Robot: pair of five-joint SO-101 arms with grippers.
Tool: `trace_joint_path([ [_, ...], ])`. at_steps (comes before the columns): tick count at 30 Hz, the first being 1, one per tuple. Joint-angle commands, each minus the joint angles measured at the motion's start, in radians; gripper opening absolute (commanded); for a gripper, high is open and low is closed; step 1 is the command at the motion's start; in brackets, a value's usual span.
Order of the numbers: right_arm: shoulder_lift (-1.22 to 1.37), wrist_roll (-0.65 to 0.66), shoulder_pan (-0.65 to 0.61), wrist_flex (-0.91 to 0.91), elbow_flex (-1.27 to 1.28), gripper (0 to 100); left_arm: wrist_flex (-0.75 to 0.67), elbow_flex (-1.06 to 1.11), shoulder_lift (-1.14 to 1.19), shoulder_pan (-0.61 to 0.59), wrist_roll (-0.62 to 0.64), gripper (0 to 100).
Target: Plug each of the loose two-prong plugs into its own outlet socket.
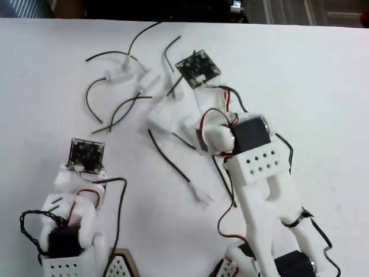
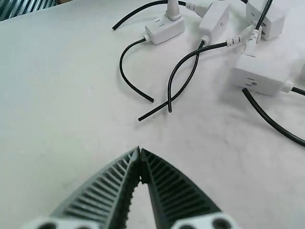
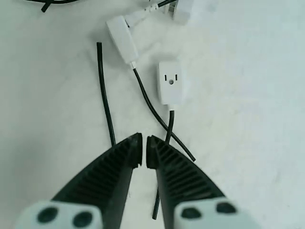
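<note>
One plug (image 1: 202,196) lies loose on the surface (image 1: 323,75), near the middle, its black cord (image 1: 170,161) trailing far-left toward the sockets (image 1: 135,81) tangled at the far middle. The high view gives that plug; the right wrist view gives a socket (image 3: 170,82) face-up, slots bare, just beyond the right pincer (image 3: 143,143), whose tips all but touch, empty. The left pincer (image 2: 139,153) is pinched together, empty, sockets well beyond. Left arm (image 1: 72,231) folded at near left; right arm (image 1: 259,173) stretched far-left
</note>
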Motion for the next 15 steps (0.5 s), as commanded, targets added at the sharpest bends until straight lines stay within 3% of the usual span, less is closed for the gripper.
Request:
trace_joint_path([
  [1, -0.015, -0.018, -0.013, -0.016, 0.005, 1.7, -0.021, -0.031, -0.007, -0.025, 0.009, 2],
  [4, 0.041, -0.018, -0.001, -0.14, 0.106, 4.4, -0.021, -0.029, -0.007, -0.025, 0.009, 2],
  [10, 0.246, -0.012, 0.05, -0.361, 0.215, 26.4, -0.021, -0.026, -0.007, -0.022, 0.009, 2],
  [15, 0.435, -0.012, 0.067, -0.549, 0.212, 27.9, -0.021, -0.026, -0.007, -0.021, 0.009, 2],
])
